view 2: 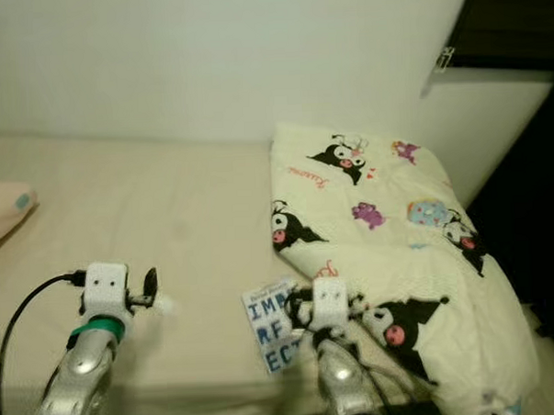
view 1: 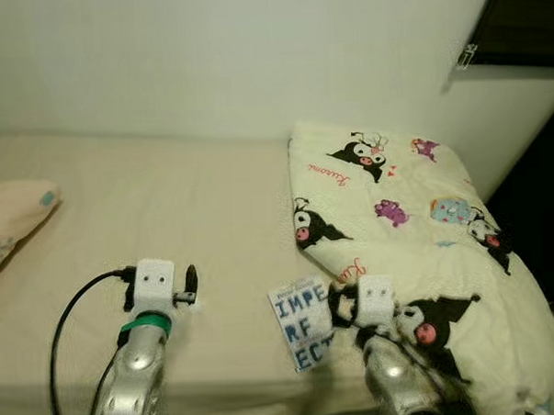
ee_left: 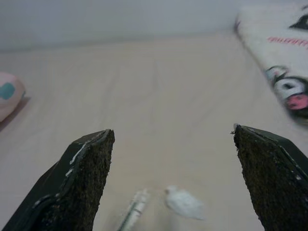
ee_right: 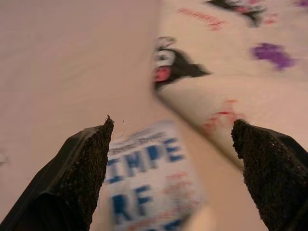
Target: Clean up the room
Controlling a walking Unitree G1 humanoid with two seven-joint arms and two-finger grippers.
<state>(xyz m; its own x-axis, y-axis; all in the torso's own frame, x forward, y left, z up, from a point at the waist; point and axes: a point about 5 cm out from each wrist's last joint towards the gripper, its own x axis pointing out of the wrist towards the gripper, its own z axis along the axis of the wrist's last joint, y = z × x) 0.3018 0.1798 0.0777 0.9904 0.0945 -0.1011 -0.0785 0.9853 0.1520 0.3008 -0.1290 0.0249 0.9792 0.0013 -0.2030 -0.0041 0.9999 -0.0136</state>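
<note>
A white booklet [view 1: 300,322] with large blue letters lies on the beige bed [view 1: 212,201], tucked against the near edge of a folded cream blanket [view 1: 396,202] printed with cartoon figures. My right gripper [ee_right: 171,122] hovers open just above the booklet [ee_right: 149,187], nothing between its fingers. My left gripper [ee_left: 173,134] is open over the sheet further left. A small crumpled white scrap [ee_left: 183,202] and a thin pale stick [ee_left: 134,209] lie just beneath it.
A pink patterned pillow [view 1: 11,219] lies at the bed's far left. A pale wall [view 1: 233,53] runs along the back. Right of the blanket is a dark gap [view 1: 544,214], with a dark window [view 1: 526,22] above. The bed's front edge is near my arms.
</note>
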